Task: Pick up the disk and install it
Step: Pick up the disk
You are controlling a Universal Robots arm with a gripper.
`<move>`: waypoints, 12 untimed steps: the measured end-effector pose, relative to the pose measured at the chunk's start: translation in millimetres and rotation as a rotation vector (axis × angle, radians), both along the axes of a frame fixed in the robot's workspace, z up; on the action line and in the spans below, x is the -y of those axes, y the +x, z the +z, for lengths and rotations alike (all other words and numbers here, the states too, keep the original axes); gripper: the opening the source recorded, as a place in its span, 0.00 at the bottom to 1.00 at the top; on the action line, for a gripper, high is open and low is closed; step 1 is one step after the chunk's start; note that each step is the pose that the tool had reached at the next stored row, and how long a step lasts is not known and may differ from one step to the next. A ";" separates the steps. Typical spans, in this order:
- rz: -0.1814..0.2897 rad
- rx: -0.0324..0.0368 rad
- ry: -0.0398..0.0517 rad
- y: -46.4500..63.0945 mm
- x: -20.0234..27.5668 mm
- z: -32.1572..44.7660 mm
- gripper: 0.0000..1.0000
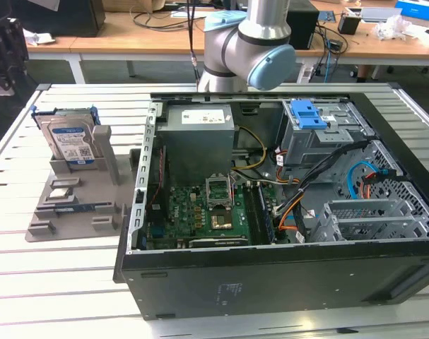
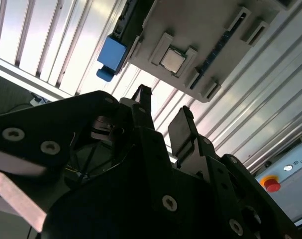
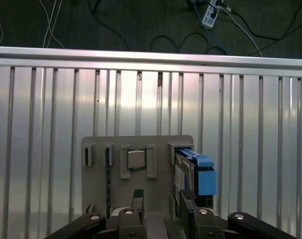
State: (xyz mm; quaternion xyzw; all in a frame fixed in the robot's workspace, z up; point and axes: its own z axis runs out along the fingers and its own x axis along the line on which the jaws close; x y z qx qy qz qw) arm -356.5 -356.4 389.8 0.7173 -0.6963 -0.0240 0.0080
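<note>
I have the jaws released, the two black fingers (image 3: 137,197) standing apart with nothing between them; the gap shows plainly in both wrist views. They hang above the slatted metal tabletop (image 3: 41,124), touching nothing.

Below and ahead of the jaws sits the grey parts holder (image 3: 136,144). The disk (image 3: 190,172) stands on edge in a slot at one end of that holder, its blue carrier frame (image 3: 205,177) facing outward. It lies outside the gap, roughly in line with one finger. A small square processor chip (image 3: 136,159) rests in a pocket of the holder, about in line with the other finger.

In the second wrist view I look past the fingertips (image 2: 179,130) at the same holder (image 2: 205,35), with the chip (image 2: 171,59) and the disk's blue frame (image 2: 112,54) beyond them.

In the exterior view the disk (image 1: 71,141) stands upright in the holder (image 1: 76,205), label showing, at the exterior view's left of the open computer case (image 1: 285,282), apart from it. The arm (image 1: 249,42) rises behind the case.
</note>
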 end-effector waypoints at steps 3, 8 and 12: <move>0.000 0.0000 0.0000 0.0 -3.0 -0.8 0.42; 0.000 0.0001 0.0000 0.0 -8.1 -2.1 0.42; 0.000 0.0000 0.0000 0.0 -11.7 -2.9 0.42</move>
